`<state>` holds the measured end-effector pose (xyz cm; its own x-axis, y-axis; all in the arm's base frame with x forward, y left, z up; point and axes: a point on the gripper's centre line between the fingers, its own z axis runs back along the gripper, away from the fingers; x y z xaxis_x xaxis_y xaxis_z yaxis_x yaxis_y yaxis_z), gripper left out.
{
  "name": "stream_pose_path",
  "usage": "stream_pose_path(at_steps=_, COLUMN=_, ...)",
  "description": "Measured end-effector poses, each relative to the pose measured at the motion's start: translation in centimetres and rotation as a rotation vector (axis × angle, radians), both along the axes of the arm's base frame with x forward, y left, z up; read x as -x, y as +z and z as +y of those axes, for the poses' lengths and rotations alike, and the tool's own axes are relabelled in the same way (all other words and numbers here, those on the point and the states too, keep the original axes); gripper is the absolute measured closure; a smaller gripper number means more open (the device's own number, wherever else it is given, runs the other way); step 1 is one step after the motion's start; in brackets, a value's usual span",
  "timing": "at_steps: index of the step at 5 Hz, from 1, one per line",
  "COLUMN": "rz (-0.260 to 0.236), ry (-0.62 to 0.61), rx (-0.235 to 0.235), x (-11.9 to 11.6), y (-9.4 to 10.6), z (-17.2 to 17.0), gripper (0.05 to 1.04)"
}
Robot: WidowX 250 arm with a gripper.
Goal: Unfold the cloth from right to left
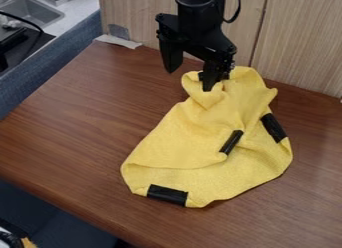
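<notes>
**Gripper is spread at the cloth's bunched end**

From the view's left, one finger of the gripper (190,80) hangs over the table (80,117); the other, well parted from it, appears to touch the raised fold of the yellow cloth (177,144), which spreads below the fingers, half folded; I judge the step is to move on to the flap with the black strip at the cloth's middle; next, the fingers should pinch only the upper layer, then carry it leftward; the arm (195,14) comes from the top edge, pointing downward.

Below the black end effector (190,78), the cloth (177,142) is yellow with black strips (167,194); the desk (80,112) is brown wood-grain, the panelling (300,42) behind pale beige, finely streaked.
</notes>
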<state>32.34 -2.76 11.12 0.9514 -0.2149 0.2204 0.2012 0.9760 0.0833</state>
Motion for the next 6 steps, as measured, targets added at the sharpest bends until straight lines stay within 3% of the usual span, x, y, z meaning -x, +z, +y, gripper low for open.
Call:
stream_pose_path(at_steps=3, rz=0.118, ry=-0.071, rx=-0.03, x=0.4, y=-4.1, z=-1.8, gripper=0.084)
stream_pose_path(at_steps=4, rz=0.13, ry=-0.14, rx=-0.048, x=0.3, y=-5.6, z=-3.1, gripper=0.084)
stream_pose_path(at_steps=6, rz=0.267, ry=-0.195, rx=-0.096, x=1.6, y=-10.6, z=-4.3, gripper=0.084)
